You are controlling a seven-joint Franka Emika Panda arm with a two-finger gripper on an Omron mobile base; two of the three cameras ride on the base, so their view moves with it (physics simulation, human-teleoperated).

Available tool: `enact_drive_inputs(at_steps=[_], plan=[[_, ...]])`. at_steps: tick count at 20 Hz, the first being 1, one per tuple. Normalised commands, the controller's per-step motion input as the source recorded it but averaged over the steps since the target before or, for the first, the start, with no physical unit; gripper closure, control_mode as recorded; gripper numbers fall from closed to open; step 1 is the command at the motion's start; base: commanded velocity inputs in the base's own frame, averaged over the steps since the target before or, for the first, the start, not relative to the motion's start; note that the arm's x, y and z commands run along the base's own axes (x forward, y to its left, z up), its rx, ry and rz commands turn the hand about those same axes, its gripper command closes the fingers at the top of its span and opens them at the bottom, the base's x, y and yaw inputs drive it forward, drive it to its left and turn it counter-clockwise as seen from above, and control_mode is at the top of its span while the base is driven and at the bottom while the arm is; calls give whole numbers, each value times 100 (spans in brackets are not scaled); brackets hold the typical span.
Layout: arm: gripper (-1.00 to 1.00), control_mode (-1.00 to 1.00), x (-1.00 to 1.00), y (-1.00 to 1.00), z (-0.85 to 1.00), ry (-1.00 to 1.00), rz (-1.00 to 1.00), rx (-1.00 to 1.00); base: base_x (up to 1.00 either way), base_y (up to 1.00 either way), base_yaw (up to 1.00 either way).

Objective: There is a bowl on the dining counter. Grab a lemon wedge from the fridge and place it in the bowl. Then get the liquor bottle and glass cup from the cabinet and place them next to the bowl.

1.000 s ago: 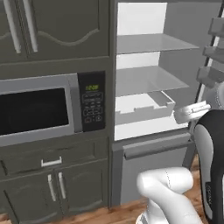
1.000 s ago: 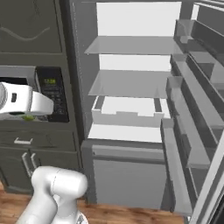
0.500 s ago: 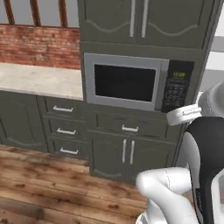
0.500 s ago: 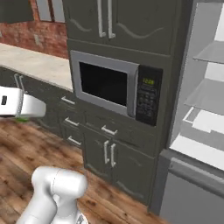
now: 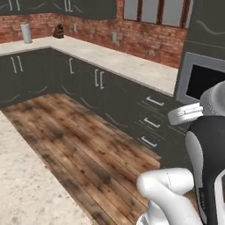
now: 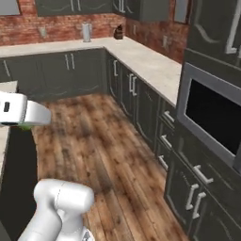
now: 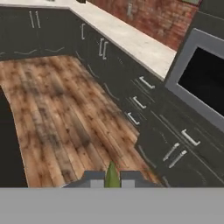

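Now the whole view has swung: the open fridge shelves of a second ago are gone, and wood floor (image 5: 83, 145), wall counter (image 5: 123, 66) and microwave (image 6: 212, 120) slide past, so the base is turning away. Gripper (image 7: 112, 178) is clamped on a green sliver, the lemon wedge (image 7: 112, 174), between its tips. Near left, a speckled slab edge, likely the dining counter (image 5: 22, 189). Next comes the bowl.
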Motion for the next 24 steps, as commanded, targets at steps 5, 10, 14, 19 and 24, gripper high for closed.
enact_drive_inputs(at_steps=[5, 10, 14, 19, 24], plan=[[100, 100, 0, 0, 0, 0, 0, 0, 0, 49, 85], [100, 100, 0, 0, 0, 0, 0, 0, 0, 44, 79], [100, 100, 0, 0, 0, 0, 0, 0, 0, 37, 72], [100, 100, 0, 0, 0, 0, 0, 0, -51, 20, 40], [100, 100, 0, 0, 0, 0, 0, 0, -77, 27, 8]])
